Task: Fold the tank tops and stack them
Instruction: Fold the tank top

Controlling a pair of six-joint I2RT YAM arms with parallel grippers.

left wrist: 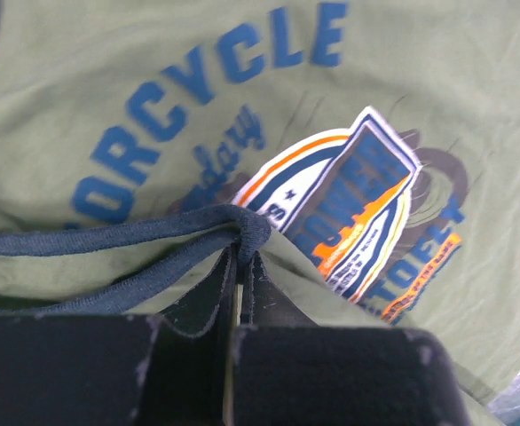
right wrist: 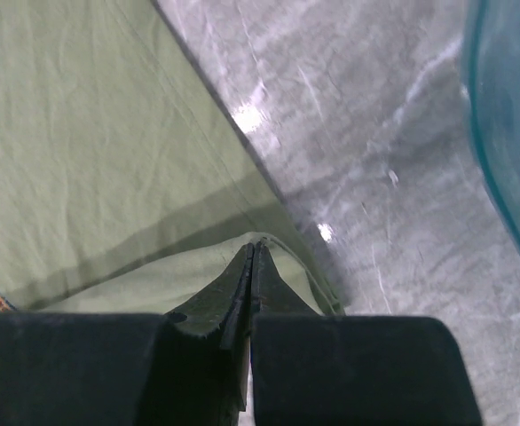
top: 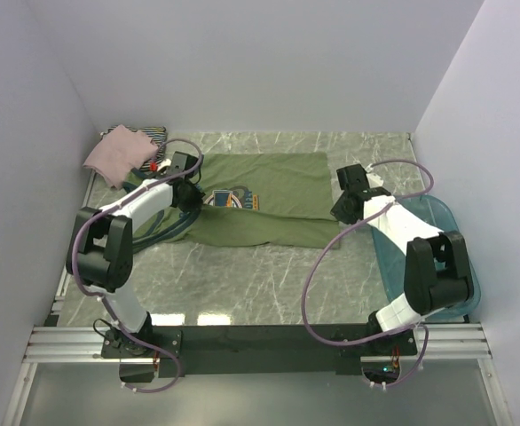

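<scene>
The olive-green tank top (top: 273, 195) lies spread across the middle of the table, its near half partly lifted and folded. My left gripper (top: 192, 197) is shut on its navy trim (left wrist: 249, 232) beside the round blue-orange print (left wrist: 358, 213). My right gripper (top: 342, 211) is shut on its hem corner (right wrist: 264, 241) at the right side. The pale pink tank top (top: 116, 155) lies crumpled at the back left, on top of the black-and-white striped one (top: 153, 135).
A translucent teal plastic tub (top: 446, 253) stands at the right, under my right arm, and its rim shows in the right wrist view (right wrist: 500, 160). White walls close in the back and both sides. A small red thing (top: 156, 165) lies by the pink top.
</scene>
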